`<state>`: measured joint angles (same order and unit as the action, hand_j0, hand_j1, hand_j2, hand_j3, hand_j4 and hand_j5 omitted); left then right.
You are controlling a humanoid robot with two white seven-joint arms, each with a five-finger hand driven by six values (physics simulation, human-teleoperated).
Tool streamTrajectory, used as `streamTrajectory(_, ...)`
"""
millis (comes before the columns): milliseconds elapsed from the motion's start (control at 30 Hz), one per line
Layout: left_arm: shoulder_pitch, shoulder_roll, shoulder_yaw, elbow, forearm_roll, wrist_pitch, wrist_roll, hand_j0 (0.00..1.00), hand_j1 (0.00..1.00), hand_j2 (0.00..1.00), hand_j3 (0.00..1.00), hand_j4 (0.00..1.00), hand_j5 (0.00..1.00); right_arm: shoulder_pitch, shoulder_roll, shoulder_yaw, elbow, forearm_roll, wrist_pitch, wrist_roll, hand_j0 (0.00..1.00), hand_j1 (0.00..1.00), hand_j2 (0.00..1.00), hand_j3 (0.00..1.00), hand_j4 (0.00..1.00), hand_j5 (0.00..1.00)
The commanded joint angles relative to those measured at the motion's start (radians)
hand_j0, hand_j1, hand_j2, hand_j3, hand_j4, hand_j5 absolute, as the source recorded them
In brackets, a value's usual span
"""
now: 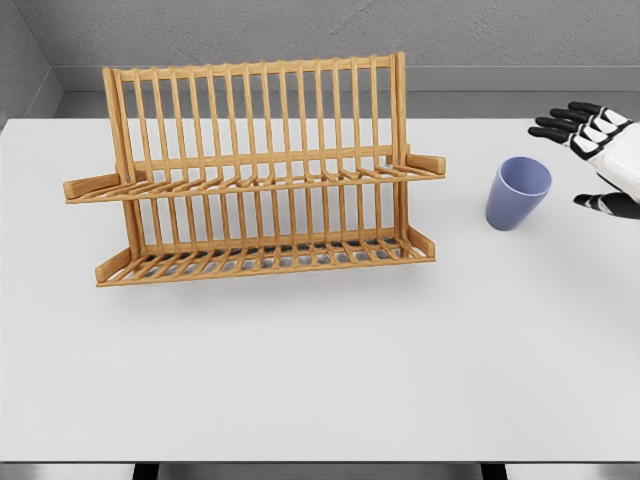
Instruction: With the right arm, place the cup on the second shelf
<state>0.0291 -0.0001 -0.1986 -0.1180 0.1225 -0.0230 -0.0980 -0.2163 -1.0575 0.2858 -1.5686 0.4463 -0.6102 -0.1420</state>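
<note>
Smooth blue tapered cup sits upright on the plain white table, at 3 o'clock from the slatted wooden two-tier rack. Right hand, further toward 3 o'clock, has fingers spread, holding nothing, near the cup.

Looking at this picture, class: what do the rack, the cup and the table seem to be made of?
Rack: looks like wood, light brown with a matte finish; thin slats and rails. Cup: probably plastic, though glazed ceramic is possible; even blue-purple, smooth with soft shading. Table: plain white, smooth, matte; material unclear, perhaps laminate.
</note>
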Motion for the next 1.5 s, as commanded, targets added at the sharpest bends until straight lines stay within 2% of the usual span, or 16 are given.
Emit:
streamTrajectory(0, 0.000, 0.000, 0.001, 0.000, 0.000, 0.000, 0.000, 1.00, 1.00, 1.00, 1.00, 1.00, 1.00, 0.000, -0.001, 0.003, -0.002, -0.006, -0.001, -0.001, 1.00, 1.00, 1.00, 1.00, 1.00, 1.00)
streamTrajectory(200, 0.000, 0.000, -0.001, 0.000, 0.000, 0.000, 0.000, 1.00, 1.00, 1.00, 1.00, 1.00, 1.00, -0.006, -0.013, 0.001, -0.002, -0.014, -0.001, 0.001, 1.00, 1.00, 1.00, 1.00, 1.00, 1.00)
streamTrajectory(233, 0.000, 0.000, 0.001, 0.000, 0.000, 0.000, 0.000, 1.00, 1.00, 1.00, 1.00, 1.00, 1.00, -0.011, -0.015, 0.003, 0.007, -0.014, -0.001, 0.054, 1.00, 1.00, 1.00, 1.00, 1.00, 1.00)
streamTrajectory(300, 0.000, 0.000, 0.001, 0.000, 0.000, 0.000, 0.000, 1.00, 1.00, 1.00, 1.00, 1.00, 1.00, -0.057, -0.013, 0.006, 0.021, -0.014, -0.001, 0.381, 1.00, 1.00, 1.00, 1.00, 1.00, 1.00)
streamTrajectory(333, 0.000, 0.000, -0.001, 0.000, 0.000, 0.000, 0.000, 1.00, 1.00, 1.00, 1.00, 1.00, 1.00, -0.086, -0.010, 0.024, 0.021, -0.014, -0.001, 0.432, 1.00, 1.00, 1.00, 1.00, 1.00, 1.00)
streamTrajectory(367, 0.000, 0.000, 0.001, 0.000, 0.000, 0.000, 0.000, 1.00, 1.00, 1.00, 1.00, 1.00, 1.00, -0.129, -0.003, 0.059, 0.025, -0.014, -0.001, 0.440, 1.00, 1.00, 1.00, 1.00, 1.00, 1.00)
streamTrajectory(467, 0.000, 0.000, 0.001, 0.000, 0.000, 0.000, 0.000, 1.00, 1.00, 1.00, 1.00, 1.00, 1.00, -0.296, 0.045, 0.216, 0.122, -0.011, -0.001, 0.450, 1.00, 1.00, 1.00, 1.00, 1.00, 1.00)
streamTrajectory(533, 0.000, 0.000, 0.001, 0.000, 0.000, 0.000, 0.000, 1.00, 1.00, 1.00, 1.00, 1.00, 1.00, -0.340, 0.073, 0.237, 0.139, -0.012, -0.001, 0.610, 1.00, 1.00, 1.00, 1.00, 1.00, 1.00)
streamTrajectory(600, 0.000, 0.000, 0.001, 0.000, 0.000, 0.000, 0.000, 1.00, 1.00, 1.00, 1.00, 1.00, 1.00, -0.399, 0.089, 0.291, 0.162, -0.012, -0.001, 0.677, 1.00, 1.00, 1.00, 1.00, 1.00, 1.00)
streamTrajectory(633, 0.000, 0.000, 0.001, 0.000, 0.000, 0.000, 0.000, 1.00, 1.00, 1.00, 1.00, 1.00, 1.00, -0.428, 0.113, 0.319, 0.202, -0.012, -0.001, 0.684, 1.00, 1.00, 1.00, 1.00, 1.00, 1.00)
streamTrajectory(733, 0.000, 0.000, 0.001, 0.000, 0.000, 0.000, 0.000, 1.00, 1.00, 1.00, 1.00, 1.00, 1.00, -0.463, 0.125, 0.348, 0.239, -0.012, -0.001, 0.716, 1.00, 1.00, 1.00, 1.00, 1.00, 1.00)
streamTrajectory(800, 0.000, 0.000, -0.001, 0.000, 0.000, 0.000, 0.000, 1.00, 1.00, 1.00, 1.00, 1.00, 1.00, -0.532, 0.155, 0.411, 0.298, -0.011, -0.001, 0.717, 1.00, 1.00, 1.00, 1.00, 1.00, 1.00)
streamTrajectory(1133, 0.000, 0.000, -0.001, 0.000, 0.000, 0.000, 0.000, 1.00, 1.00, 1.00, 1.00, 1.00, 1.00, -0.598, 0.163, 0.414, 0.358, -0.001, -0.001, 0.717, 1.00, 1.00, 1.00, 1.00, 1.00, 1.00)
streamTrajectory(1200, 0.000, 0.000, 0.001, 0.000, 0.000, 0.000, 0.000, 1.00, 1.00, 1.00, 1.00, 1.00, 1.00, -0.614, 0.186, 0.415, 0.392, 0.002, -0.001, 0.717, 1.00, 1.00, 1.00, 1.00, 1.00, 1.00)
streamTrajectory(1433, 0.000, 0.000, 0.001, 0.000, 0.000, 0.000, 0.000, 1.00, 1.00, 1.00, 1.00, 1.00, 1.00, -0.641, 0.209, 0.420, 0.409, 0.005, -0.001, 0.717, 1.00, 1.00, 1.00, 1.00, 1.00, 1.00)
streamTrajectory(1467, 0.000, 0.000, 0.001, 0.000, 0.000, 0.000, 0.000, 1.00, 1.00, 1.00, 1.00, 1.00, 1.00, -0.649, 0.235, 0.421, 0.433, 0.005, -0.001, 0.717, 1.00, 1.00, 1.00, 1.00, 1.00, 1.00)
